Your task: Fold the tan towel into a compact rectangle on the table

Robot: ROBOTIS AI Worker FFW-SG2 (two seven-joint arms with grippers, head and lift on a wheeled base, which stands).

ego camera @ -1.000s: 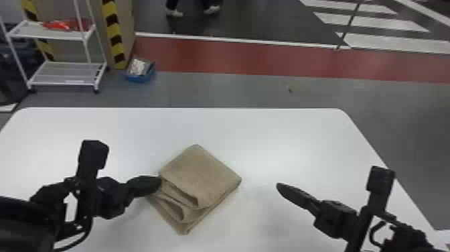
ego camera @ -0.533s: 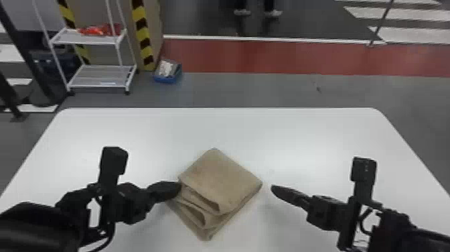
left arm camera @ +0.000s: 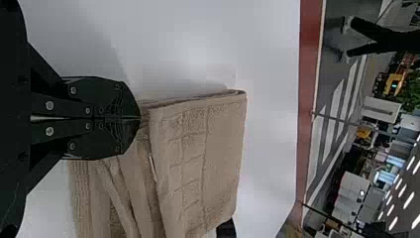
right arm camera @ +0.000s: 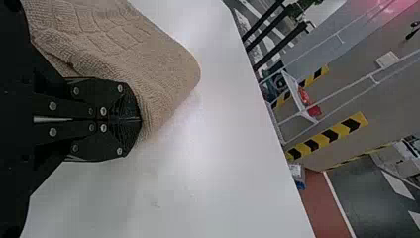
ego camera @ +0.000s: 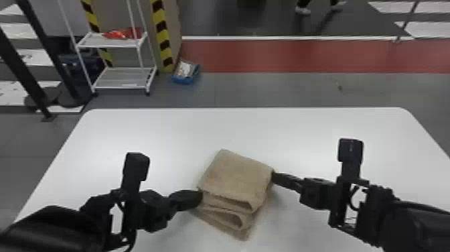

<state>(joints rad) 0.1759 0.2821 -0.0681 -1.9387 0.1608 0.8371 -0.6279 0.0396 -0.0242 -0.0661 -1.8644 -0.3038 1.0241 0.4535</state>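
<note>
Several loose layers bulge along one side of the tan towel.

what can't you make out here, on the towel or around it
- Underside of the tan towel: head view, hidden by its own upper layers
- Towel's lower folds: left wrist view, cut off by the bottom edge
- Towel part behind the right end effector: right wrist view, covered by its fingers
- What lies in the blue box: head view, too small
</note>
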